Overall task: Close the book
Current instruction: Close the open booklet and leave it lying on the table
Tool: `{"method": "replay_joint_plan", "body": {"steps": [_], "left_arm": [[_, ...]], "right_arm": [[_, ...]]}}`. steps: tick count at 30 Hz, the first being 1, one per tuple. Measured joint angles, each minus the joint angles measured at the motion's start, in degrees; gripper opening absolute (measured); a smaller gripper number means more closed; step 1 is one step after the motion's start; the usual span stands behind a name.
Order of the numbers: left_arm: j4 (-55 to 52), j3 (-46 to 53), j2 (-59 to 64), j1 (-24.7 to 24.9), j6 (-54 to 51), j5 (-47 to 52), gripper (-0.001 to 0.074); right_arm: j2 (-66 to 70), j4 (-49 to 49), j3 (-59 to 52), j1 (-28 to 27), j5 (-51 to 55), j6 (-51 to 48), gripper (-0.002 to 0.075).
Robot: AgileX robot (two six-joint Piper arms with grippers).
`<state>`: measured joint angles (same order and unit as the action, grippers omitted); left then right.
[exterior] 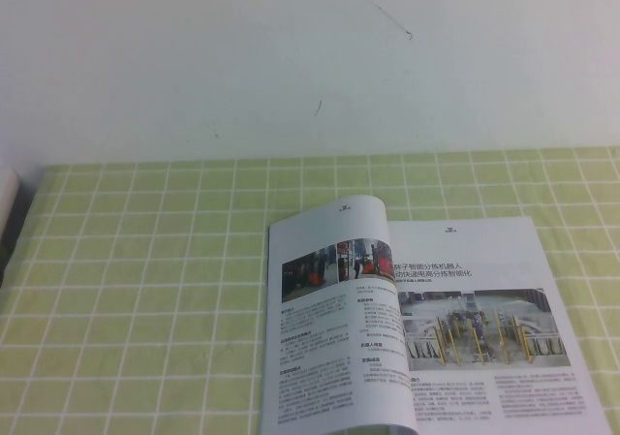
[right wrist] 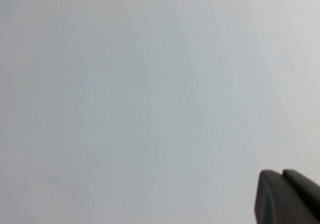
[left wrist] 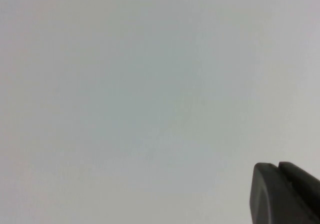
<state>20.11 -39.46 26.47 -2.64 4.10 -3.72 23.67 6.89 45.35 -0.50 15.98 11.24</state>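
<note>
A: Start closest in. Where are the two grippers?

B: The left gripper [left wrist: 287,194] shows only in the left wrist view, as a dark rounded piece against a plain pale surface. The right gripper [right wrist: 290,196] looks much the same in the right wrist view, a dark piece in front of a blank pale background. Neither touches anything that I can see.

A: Released or clenched?

B: I cannot tell for either one, since too little of each gripper is in frame.

A: And the book?

B: The book [exterior: 426,338] lies open on the near right part of the tabletop [exterior: 145,290], and its nearest edge runs out of the high view. The left-hand page [exterior: 334,309] is lifted off the surface and bows over toward the spine, with its far edge arched. It carries a strip of photos with red in them above columns of small text. The right-hand page [exterior: 484,299] lies flat, with a bold heading and a wide picture of machinery with yellow parts.

A: What is under it?

B: A light green cloth [exterior: 116,357] with a white grid covers the tabletop, and the book rests straight on it.

A: Anything farther off?

B: A pale object [exterior: 8,198] pokes in at the left edge, well apart from the book; I cannot say what it is. Beyond the far edge of the cloth stands a white wall [exterior: 291,57] with a couple of small dark marks [exterior: 318,108] on it
</note>
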Motion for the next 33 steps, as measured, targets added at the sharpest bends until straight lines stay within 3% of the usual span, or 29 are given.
{"method": "replay_joint_plan", "body": {"steps": [3,8,14,24,27,33], "left_arm": [[1.07,-2.33,7.26,0.00,0.09,14.17,-0.0004],[1.97,-2.64,17.77,0.00,0.09,29.59,-0.0004],[3.27,-2.64,27.54,0.00,0.09,33.37,-0.0004],[16.74,-2.64,44.64,0.00,-3.69,46.70,-0.0004],[20.96,-2.72,49.89,0.00,-7.75,48.05,-0.0004],[36.39,-2.72,56.57,0.00,-22.93,48.69,-0.0004]], "right_arm": [[6.49,-2.83,0.09,0.00,9.49,-0.09,-0.0003],[15.22,-5.55,0.09,0.00,18.65,-4.13,-0.0003],[22.37,-8.68,0.09,0.00,21.13,-5.95,-0.0003],[37.79,-15.09,0.09,0.00,24.57,-8.29,-0.0003],[43.23,-21.71,0.09,0.00,24.81,-14.14,-0.0003],[54.65,-42.86,0.14,0.00,26.03,-38.08,-0.0003]]}}
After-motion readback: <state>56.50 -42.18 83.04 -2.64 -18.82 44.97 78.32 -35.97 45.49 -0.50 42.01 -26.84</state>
